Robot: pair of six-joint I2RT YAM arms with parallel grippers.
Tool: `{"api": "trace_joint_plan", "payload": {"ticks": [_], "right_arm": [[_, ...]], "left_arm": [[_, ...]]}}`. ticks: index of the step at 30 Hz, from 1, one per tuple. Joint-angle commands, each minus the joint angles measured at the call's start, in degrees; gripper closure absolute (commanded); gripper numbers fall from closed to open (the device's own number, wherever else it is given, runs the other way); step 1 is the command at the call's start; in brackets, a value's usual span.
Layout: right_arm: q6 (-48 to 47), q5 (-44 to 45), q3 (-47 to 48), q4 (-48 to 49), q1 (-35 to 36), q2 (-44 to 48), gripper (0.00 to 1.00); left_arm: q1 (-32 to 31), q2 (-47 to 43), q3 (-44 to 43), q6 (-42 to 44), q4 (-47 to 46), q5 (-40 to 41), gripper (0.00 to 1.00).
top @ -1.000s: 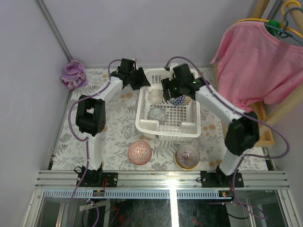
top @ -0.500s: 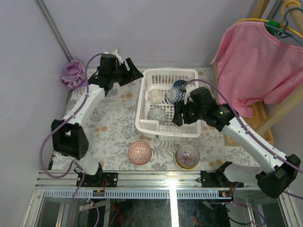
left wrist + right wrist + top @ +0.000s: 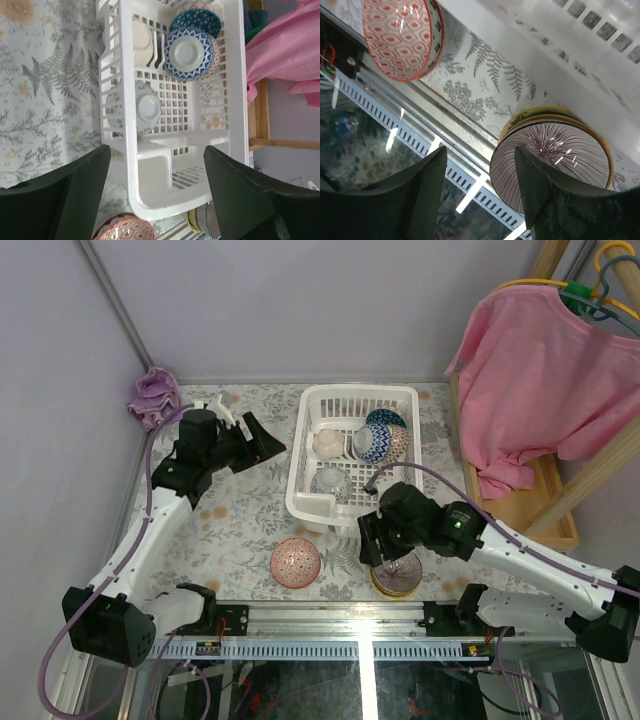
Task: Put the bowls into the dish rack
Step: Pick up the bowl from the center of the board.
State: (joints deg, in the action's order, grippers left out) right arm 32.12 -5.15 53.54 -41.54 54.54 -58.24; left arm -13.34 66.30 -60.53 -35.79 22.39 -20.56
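Left end effector (image 3: 262, 436) hangs wide and empty over the counter (image 3: 240, 510), left of the dish rack (image 3: 357, 390). The rack holds several bowls, including a blue-white netted bowl (image 3: 374, 444). At the near edge the pink-red bowl (image 3: 296, 562) and tan-yellow bowl (image 3: 397, 573) remain, with open room between them. Right end effector (image 3: 480, 150) is wide and empty above the tan-yellow bowl.

Top external: fixed high behind the arm bases, looking down on the whole table (image 3: 240, 515). Left wrist: set back from the dish rack (image 3: 125, 100), sighting between the fingers of the left gripper (image 3: 156, 155), the rack filling most of the frame. Right wrist: close over the table's near edge, tan-yellow bowl (image 3: 552, 155) just off the right gripper (image 3: 480, 155). The pink-red bowl (image 3: 400, 40) (image 3: 124, 231) (image 3: 296, 562) shows in all three views.
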Motion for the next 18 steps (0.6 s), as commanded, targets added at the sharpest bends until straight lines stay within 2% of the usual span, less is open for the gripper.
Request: {"api": "trace_joint_plan", "payload": {"ticks": [1,8,14,18], "right_arm": [[4.23,4.32,-0.65,-1.84,5.28,-2.13,0.37],[6.64,10.22,0.54,-3.8,10.47,-3.59,0.38],[8.71,15.17,3.56,-5.55,10.77,1.33,0.38],[11.1,20.8,5.63,-7.41,10.76,7.35,0.39]], "left_arm": [[-0.61,-3.11,3.79,0.07,2.02,-0.39,0.25],[-4.3,-5.81,6.51,1.36,4.69,1.63,0.25],[-20.26,-7.72,9.01,-0.3,9.2,11.3,0.26],[-28.44,-11.8,11.99,-2.58,14.55,16.94,0.27]]}}
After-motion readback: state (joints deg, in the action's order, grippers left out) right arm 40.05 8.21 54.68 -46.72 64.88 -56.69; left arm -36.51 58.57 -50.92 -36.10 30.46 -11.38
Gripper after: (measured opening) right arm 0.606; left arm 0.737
